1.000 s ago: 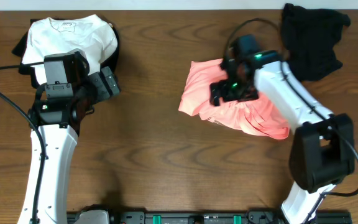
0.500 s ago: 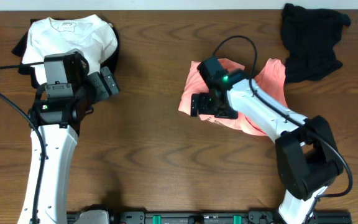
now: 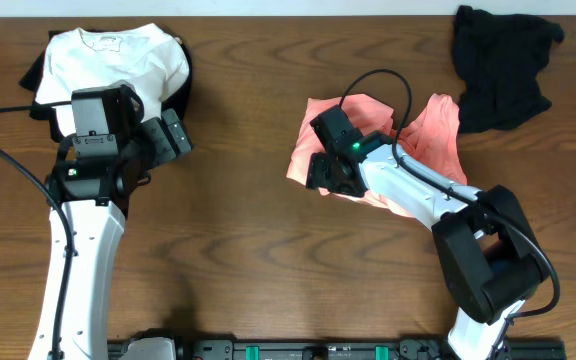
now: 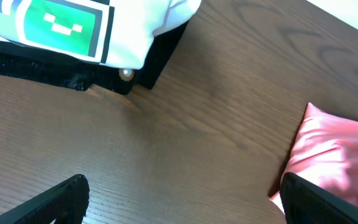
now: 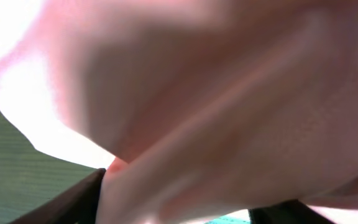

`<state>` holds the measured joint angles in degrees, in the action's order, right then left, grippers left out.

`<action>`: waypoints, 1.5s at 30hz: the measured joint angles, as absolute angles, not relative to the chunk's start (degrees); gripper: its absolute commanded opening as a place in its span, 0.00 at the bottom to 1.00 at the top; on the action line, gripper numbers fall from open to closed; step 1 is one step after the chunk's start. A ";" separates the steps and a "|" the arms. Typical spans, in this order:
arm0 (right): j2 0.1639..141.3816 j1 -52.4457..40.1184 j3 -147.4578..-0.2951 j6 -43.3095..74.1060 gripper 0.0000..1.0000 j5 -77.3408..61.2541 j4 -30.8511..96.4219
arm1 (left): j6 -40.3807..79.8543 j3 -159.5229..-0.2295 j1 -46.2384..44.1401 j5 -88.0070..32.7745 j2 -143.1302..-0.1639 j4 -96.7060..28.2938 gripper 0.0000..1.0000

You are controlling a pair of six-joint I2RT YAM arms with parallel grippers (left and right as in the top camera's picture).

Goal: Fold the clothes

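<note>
The salmon-pink T-shirt lies crumpled on the wooden table, right of centre. My right gripper is at the shirt's left part, closing on a bunch of its fabric. In the right wrist view the pink fabric fills the frame and runs between the fingers. No print shows. My left gripper is open and empty above bare table at the left. The pink shirt's edge shows at the right of the left wrist view.
A white T-shirt with a green graphic lies on a black garment at the back left. A crumpled black garment lies at the back right corner.
My right gripper has moved left across the pink shirt. The shirt's right part has not moved. The left arm has not moved.
</note>
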<state>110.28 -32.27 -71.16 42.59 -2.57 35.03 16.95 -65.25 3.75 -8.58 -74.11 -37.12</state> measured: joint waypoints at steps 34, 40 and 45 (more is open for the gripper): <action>95.88 -22.68 -71.09 22.44 0.40 -2.90 47.55 | 16.93 -65.25 3.75 -8.58 -76.86 -37.04 0.98; 96.47 -20.18 -70.83 20.29 0.34 -1.41 50.41 | 16.93 -65.25 3.75 -8.58 -76.99 -37.01 0.98; 96.64 -20.67 -69.63 23.64 0.29 -3.95 46.68 | 16.93 -65.25 3.75 -8.58 -76.99 -36.99 0.98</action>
